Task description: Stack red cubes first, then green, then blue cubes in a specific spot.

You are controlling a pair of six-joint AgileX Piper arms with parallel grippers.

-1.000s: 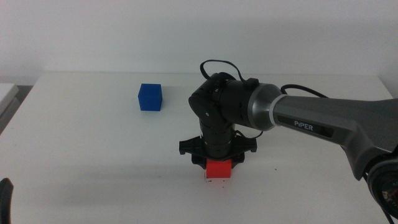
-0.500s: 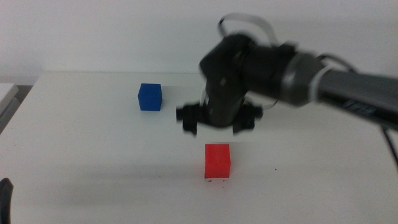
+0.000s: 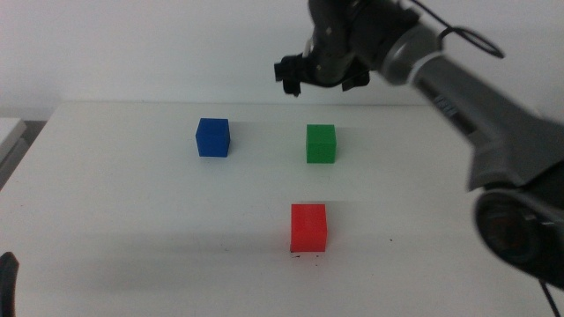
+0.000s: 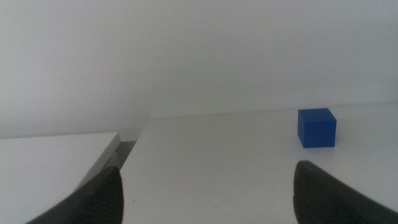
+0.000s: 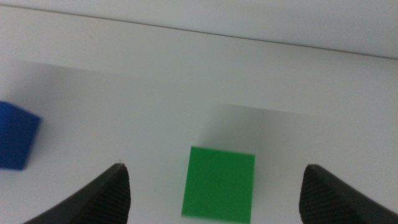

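Note:
The red cube (image 3: 308, 227) stands alone on the white table over a few tiny black specks (image 3: 306, 256). The green cube (image 3: 321, 143) sits behind it and the blue cube (image 3: 212, 137) to the green cube's left. My right gripper (image 3: 320, 76) hangs open and empty high above the green cube; its wrist view shows the green cube (image 5: 219, 184) between the jaws and the blue cube (image 5: 17, 137) off to one side. My left gripper (image 4: 205, 193) is open and empty, high at the table's front left, with the blue cube (image 4: 316, 127) in its view.
The white table's left edge (image 4: 115, 152) runs close by the left gripper. A pale object (image 3: 9, 132) lies off the table at the far left. The right arm (image 3: 476, 97) reaches in from the right, above the table.
My right gripper has let go of the red cube, risen and moved back over the green cube, which it no longer hides. The red cube stays on the specks.

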